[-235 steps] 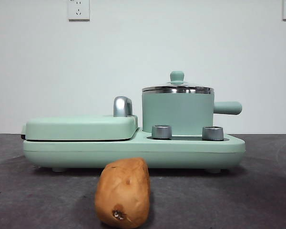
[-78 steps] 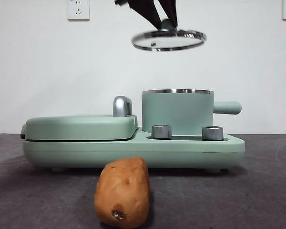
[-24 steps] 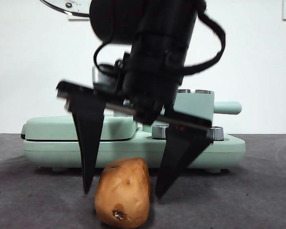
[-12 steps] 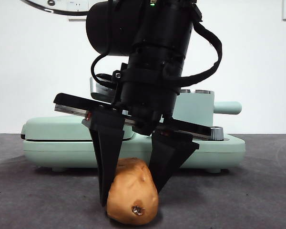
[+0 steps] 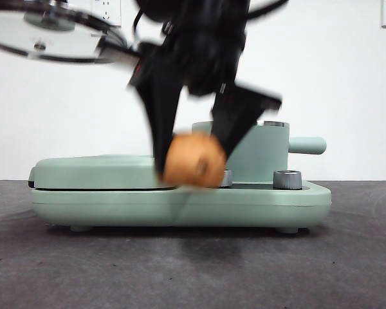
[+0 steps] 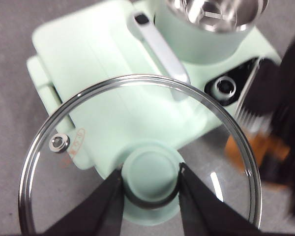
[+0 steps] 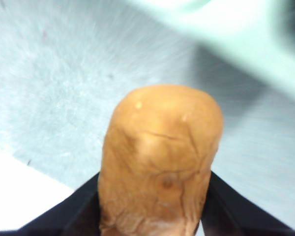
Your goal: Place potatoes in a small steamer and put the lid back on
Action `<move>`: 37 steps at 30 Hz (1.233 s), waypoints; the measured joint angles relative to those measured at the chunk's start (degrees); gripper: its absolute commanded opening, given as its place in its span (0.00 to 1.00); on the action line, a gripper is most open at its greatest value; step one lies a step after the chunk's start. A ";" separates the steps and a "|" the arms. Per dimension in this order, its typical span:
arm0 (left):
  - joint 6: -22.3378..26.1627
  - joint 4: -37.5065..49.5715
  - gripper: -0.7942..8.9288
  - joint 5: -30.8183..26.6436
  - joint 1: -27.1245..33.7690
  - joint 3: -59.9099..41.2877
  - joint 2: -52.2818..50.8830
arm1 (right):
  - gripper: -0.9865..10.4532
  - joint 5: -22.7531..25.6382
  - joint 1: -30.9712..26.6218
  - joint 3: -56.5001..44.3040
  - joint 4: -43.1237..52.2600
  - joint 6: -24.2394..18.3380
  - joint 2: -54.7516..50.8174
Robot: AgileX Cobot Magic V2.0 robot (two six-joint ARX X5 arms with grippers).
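We are seeing the right end effector (image 5: 192, 151) clamping the potato (image 5: 194, 160) between its jaws, lifted clear of the desk (image 5: 193, 257), centre of the front frame, in front of the mint-green appliance (image 5: 180, 199). The left end effector (image 6: 150, 194) is gripping the knob of the glass lid (image 6: 78, 113), holding it in the air at the upper left of the front frame. The small steamer (image 5: 260, 151) is sitting open on the appliance, right of centre.

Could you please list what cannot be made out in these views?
- Front view: steamer interior, hidden by its wall; potato skin detail, motion-blurred.
- Front view: lid cut off at the left edge.
- Right wrist view: right gripper jaw tips, hidden by the potato.
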 measured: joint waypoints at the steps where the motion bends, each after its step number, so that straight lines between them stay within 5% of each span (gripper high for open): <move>1: 0.00 0.85 0.10 0.04 -0.02 -1.44 -0.83 | 0.21 0.20 -1.03 2.29 -2.08 -1.16 0.00; 17: 0.02 6.03 0.10 0.02 -0.07 -7.74 -6.78 | 0.20 1.07 -22.18 33.33 -8.17 -13.64 9.66; 31: 0.02 7.54 0.10 0.02 -0.09 -7.74 -6.78 | 0.21 0.81 -25.70 36.22 -5.95 -16.28 20.44; 37: 0.02 7.72 0.10 0.02 -0.09 -7.74 -6.78 | 0.36 0.81 -25.70 36.30 -5.92 -16.35 21.03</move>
